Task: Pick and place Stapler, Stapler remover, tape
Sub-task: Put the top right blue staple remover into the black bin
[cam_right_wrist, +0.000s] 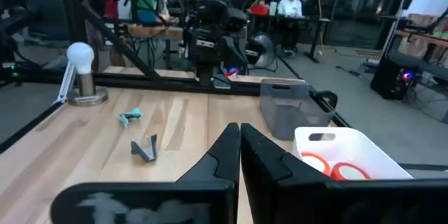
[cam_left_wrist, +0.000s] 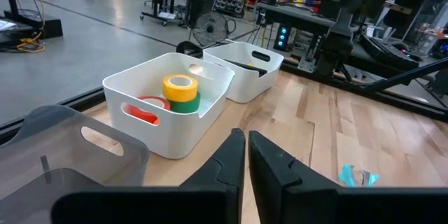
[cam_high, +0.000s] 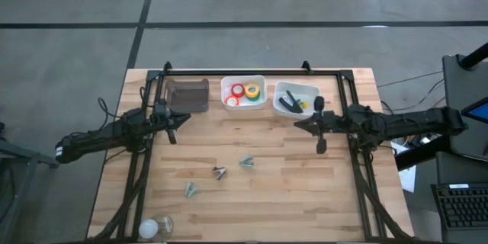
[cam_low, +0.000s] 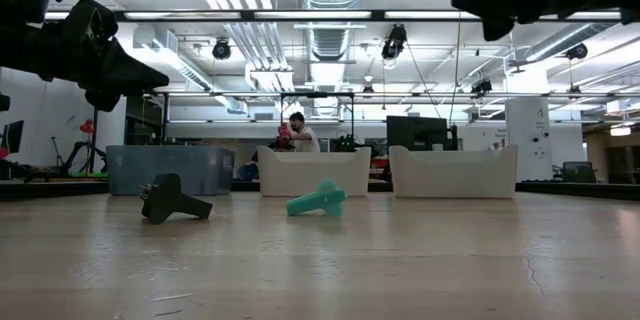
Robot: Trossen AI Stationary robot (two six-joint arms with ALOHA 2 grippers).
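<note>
The black stapler (cam_high: pixel 288 104) lies in the right white bin (cam_high: pixel 309 90). The tape rolls (cam_high: pixel 244 92) sit in the middle white bin (cam_high: pixel 226 84). In the left wrist view a yellow roll (cam_left_wrist: pixel 180 85) is stacked on a green one, with a red roll (cam_left_wrist: pixel 144 109) beside them. Three staple removers lie on the table: a dark one (cam_high: pixel 219 172), a teal one (cam_high: pixel 246 162) and a greyish one (cam_high: pixel 190 191). My left gripper (cam_left_wrist: pixel 246 137) hovers shut, near the grey bin (cam_high: pixel 187 95). My right gripper (cam_right_wrist: pixel 239 129) hovers shut, just in front of the stapler bin.
A light bulb on a base (cam_high: pixel 153 227) stands at the table's near left corner. A black frame rail (cam_high: pixel 252 71) runs behind the bins. Bare wood lies between the bins and the removers. In the low view the dark remover (cam_low: pixel 171 200) and the teal remover (cam_low: pixel 318 200) rest before the bins.
</note>
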